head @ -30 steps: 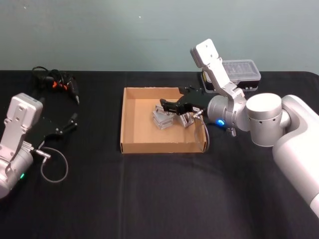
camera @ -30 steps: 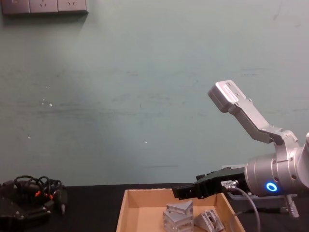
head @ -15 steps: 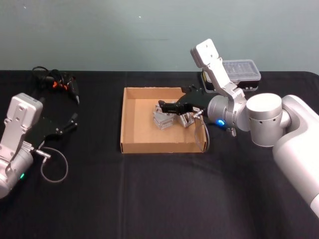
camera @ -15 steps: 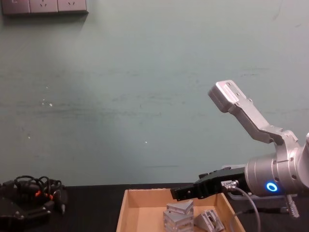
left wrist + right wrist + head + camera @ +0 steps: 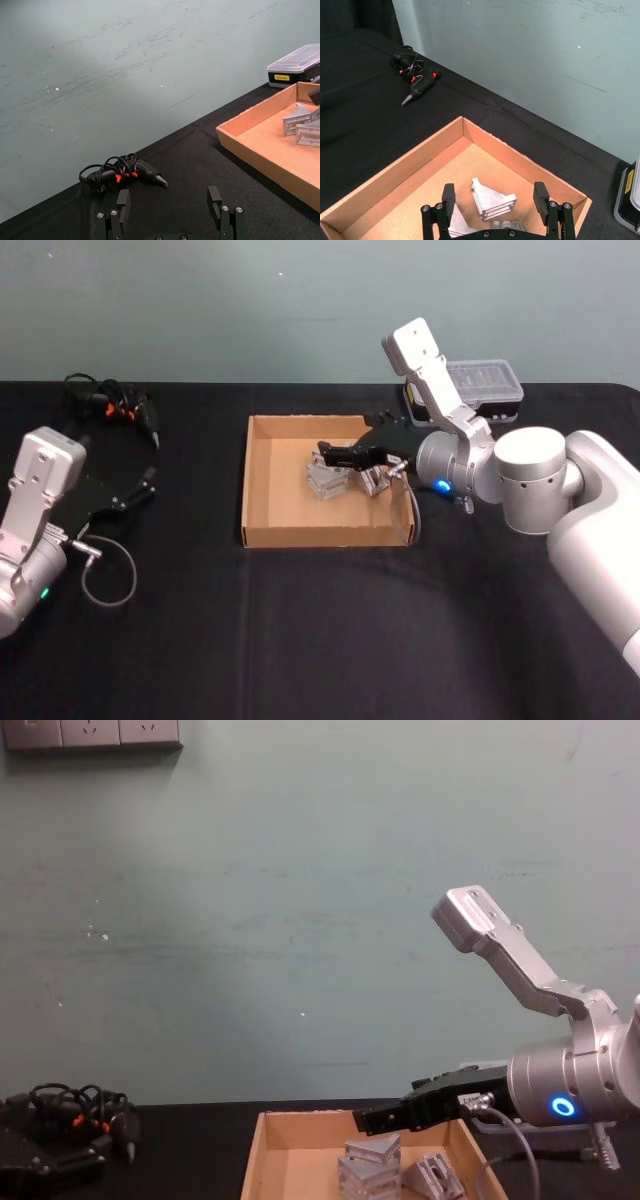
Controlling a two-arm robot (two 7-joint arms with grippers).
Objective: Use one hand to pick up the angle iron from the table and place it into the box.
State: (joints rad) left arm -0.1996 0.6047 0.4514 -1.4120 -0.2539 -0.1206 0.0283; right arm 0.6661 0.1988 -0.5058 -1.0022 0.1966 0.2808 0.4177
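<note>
Right gripper (image 5: 335, 452) above the box (image 5: 262, 490), fingers (image 5: 449, 194) apart and empty.
We find the angle irons (image 5: 327, 480) lying inside the box on the table (image 5: 300, 630), beneath the gripper. The left gripper (image 5: 148, 483) sits parked at table's left, fingers apart.

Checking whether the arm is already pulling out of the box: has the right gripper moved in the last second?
No. In the head view the right gripper hangs open over the angle irons inside the box, as before.
</note>
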